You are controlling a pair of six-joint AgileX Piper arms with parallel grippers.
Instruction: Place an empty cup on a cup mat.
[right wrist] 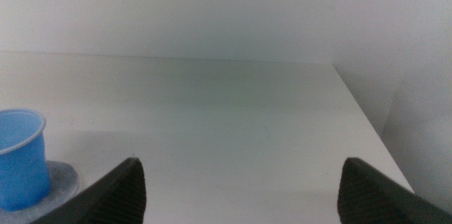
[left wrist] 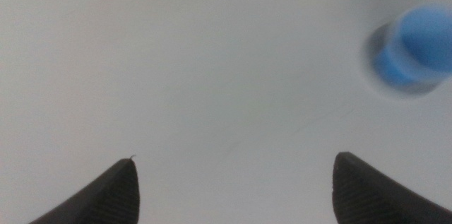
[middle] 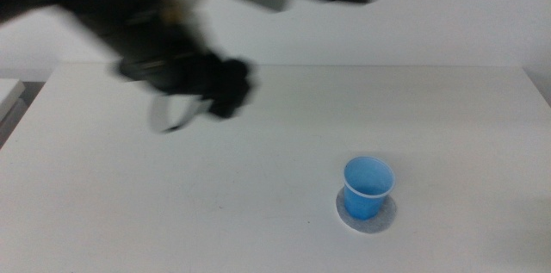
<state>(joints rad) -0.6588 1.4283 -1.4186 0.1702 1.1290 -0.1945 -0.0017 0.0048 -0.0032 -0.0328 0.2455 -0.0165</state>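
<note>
The blue cup point(middle: 368, 187) stands upright and empty on the round grey cup mat point(middle: 366, 214), right of the table's middle and towards the front. My left gripper point(middle: 185, 114) is blurred, up in the air at the back left, well away from the cup. In the left wrist view its jaws stand wide apart with nothing between them point(left wrist: 233, 189), and the cup point(left wrist: 412, 53) on the mat point(left wrist: 374, 75) shows far off. The right wrist view shows the cup point(right wrist: 20, 157) on the mat point(right wrist: 62, 180); the right gripper point(right wrist: 240, 192) is open and empty.
The white table point(middle: 284, 135) has its far edge against a white wall. A pale object point(middle: 9, 92) sits at the table's far left edge. The right arm does not show in the middle view.
</note>
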